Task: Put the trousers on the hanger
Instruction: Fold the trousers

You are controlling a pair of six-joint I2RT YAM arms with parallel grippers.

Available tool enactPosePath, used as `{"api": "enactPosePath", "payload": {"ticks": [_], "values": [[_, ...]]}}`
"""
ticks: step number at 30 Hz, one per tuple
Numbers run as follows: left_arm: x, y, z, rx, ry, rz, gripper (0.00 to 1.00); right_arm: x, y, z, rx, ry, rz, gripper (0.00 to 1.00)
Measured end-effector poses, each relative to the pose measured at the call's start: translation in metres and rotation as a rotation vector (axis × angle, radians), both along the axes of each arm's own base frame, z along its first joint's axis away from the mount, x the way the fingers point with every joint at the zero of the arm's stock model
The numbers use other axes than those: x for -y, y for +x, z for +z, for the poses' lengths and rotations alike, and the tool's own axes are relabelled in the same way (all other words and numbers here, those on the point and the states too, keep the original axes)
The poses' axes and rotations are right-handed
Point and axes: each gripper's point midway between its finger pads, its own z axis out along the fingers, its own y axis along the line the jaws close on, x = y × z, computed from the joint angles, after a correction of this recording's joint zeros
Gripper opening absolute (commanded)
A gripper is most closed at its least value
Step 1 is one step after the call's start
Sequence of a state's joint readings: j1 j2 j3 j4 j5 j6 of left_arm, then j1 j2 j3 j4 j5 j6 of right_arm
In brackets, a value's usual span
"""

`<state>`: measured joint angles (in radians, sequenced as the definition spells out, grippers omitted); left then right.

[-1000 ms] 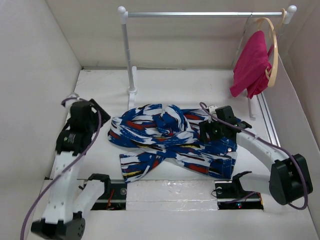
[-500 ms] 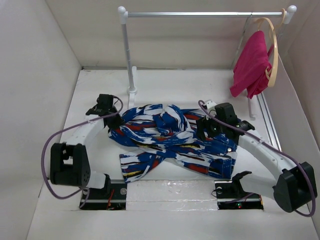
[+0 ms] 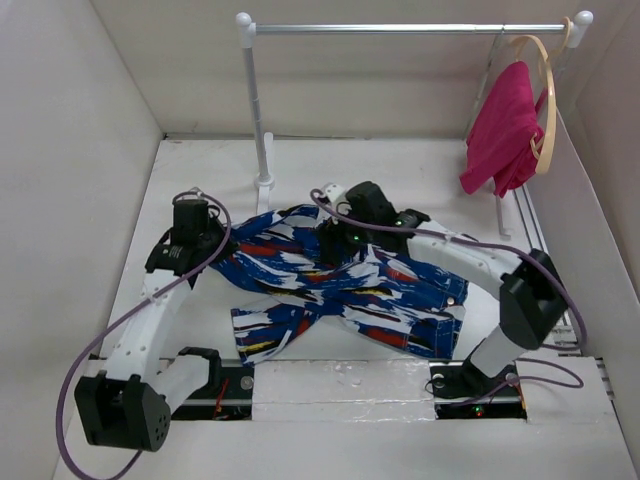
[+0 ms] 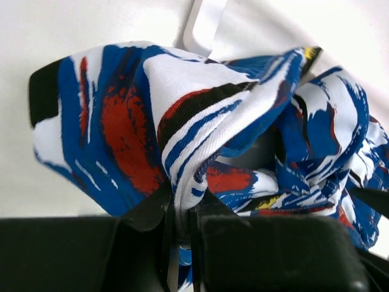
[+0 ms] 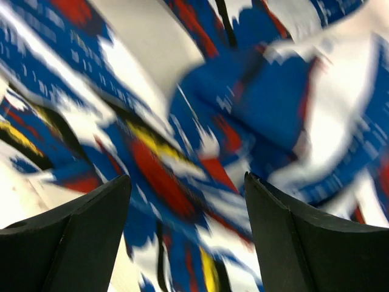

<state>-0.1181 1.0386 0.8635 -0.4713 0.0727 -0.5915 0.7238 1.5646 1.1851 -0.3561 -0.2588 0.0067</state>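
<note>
Blue-print trousers [image 3: 340, 290] | left gripper [image 4: 182, 214] clamped on their fold, arm low | right gripper [image 5: 187, 180] wide, hovering over them

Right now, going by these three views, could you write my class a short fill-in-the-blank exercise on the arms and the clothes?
1. The left gripper is ____ on a fold of the trousers.
2. The right gripper hovers over them with its jaws ____.
3. The garment hanging from the rail is ____ in colour.
Missing words: shut; open; pink.
</note>
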Motion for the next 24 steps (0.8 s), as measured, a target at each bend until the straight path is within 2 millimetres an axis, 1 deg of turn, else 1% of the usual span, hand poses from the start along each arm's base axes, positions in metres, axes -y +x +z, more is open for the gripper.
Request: {"api": "enactPosePath", "payload": {"ticks": [2,3,4,6,7,9,10,12,13,15,17,18,20,22,24], "values": [[-0.001,-0.011,-0.001,0.001,-0.009,0.007,0.00,-0.023,0.001,-0.006,-0.009,-0.006,0.028,0.80],[-0.001,-0.016,-0.001,-0.002,-0.015,0.011,0.00,-0.029,0.002,-0.010,-0.011,-0.014,0.030,0.74],[-0.001,-0.020,-0.001,-0.005,-0.019,0.014,0.00,-0.041,0.004,-0.018,-0.020,-0.029,0.040,0.74],[-0.001,-0.024,0.005,0.010,-0.028,0.018,0.00,-0.051,0.008,-0.036,-0.039,-0.068,0.032,0.58],[-0.001,-0.026,0.009,0.017,-0.032,0.020,0.00,-0.055,0.010,-0.044,-0.046,-0.085,0.026,0.35],[-0.001,-0.029,0.021,0.026,-0.036,0.021,0.00,-0.059,0.018,-0.055,-0.046,-0.114,-0.006,0.17],[0.000,-0.028,0.030,0.039,-0.039,0.018,0.00,-0.060,0.021,-0.059,-0.046,-0.123,-0.021,0.00],[0.000,-0.025,0.053,0.079,-0.040,0.018,0.00,-0.059,0.032,-0.055,-0.018,-0.139,-0.064,0.00],[-0.001,-0.022,0.068,0.108,-0.040,0.022,0.00,-0.058,0.039,-0.048,-0.001,-0.143,-0.087,0.00],[-0.004,-0.019,0.096,0.169,-0.034,0.036,0.00,-0.059,0.057,-0.028,0.043,-0.120,-0.131,0.00],[-0.007,-0.016,0.121,0.229,-0.029,0.054,0.00,-0.057,0.072,-0.001,0.090,-0.062,-0.175,0.00],[-0.009,-0.016,0.129,0.250,-0.026,0.062,0.00,-0.054,0.079,0.017,0.115,-0.020,-0.196,0.00],[-0.013,-0.018,0.137,0.277,-0.020,0.080,0.00,-0.045,0.089,0.056,0.163,0.083,-0.247,0.00],[-0.017,-0.024,0.136,0.273,-0.012,0.102,0.00,-0.029,0.095,0.102,0.219,0.190,-0.299,0.00],[-0.023,-0.032,0.132,0.258,-0.001,0.129,0.00,-0.015,0.101,0.149,0.285,0.299,-0.347,0.00]]}}
